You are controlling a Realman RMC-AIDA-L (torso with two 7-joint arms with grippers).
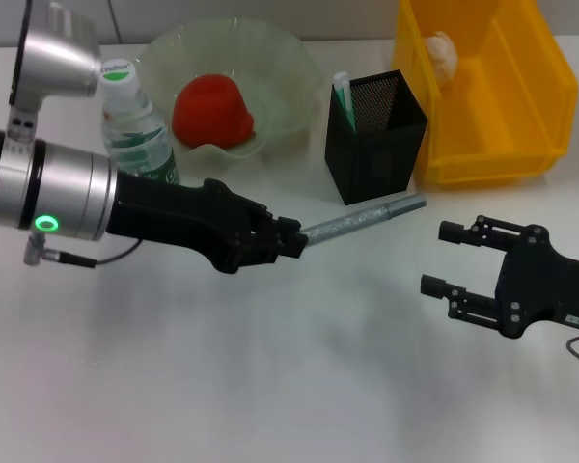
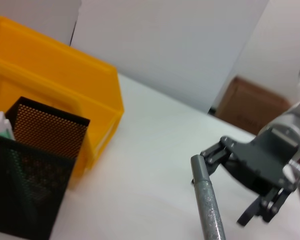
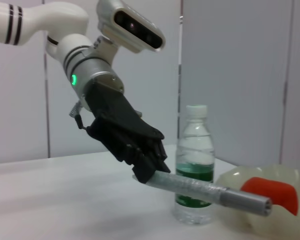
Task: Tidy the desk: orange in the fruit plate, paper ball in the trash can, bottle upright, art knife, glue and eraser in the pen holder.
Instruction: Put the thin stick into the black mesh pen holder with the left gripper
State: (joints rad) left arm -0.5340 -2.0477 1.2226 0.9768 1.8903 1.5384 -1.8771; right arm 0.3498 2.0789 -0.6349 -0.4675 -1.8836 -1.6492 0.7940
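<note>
Art knife: the grey metal art knife is held up over the white table, just in front of the pen holder. Its far tip points right, past the front of the pen holder.
Left gripper: the left gripper is in front of the pen holder, a bit to its left. Its black fingers are squeezed tight on one end of the art knife. A green ring light glows on the silver arm behind it.
Pen holder: the black mesh pen holder stands upright. A white and green stick pokes out of its back left corner.
Right gripper: the right gripper hangs in front of the pen holder and to its right, well apart from it. Its two jaws are spread wide and hold nothing.
Trash can: the yellow bin is just to the right of the pen holder. A pale paper ball lies inside it.
Fruit plate: the clear wavy bowl is left of the pen holder. The orange-red fruit sits in it.
Bottle: the water bottle stands upright, left of the fruit plate. It has a white cap and a green label. There is green writing on the cap, too small to read.
</note>
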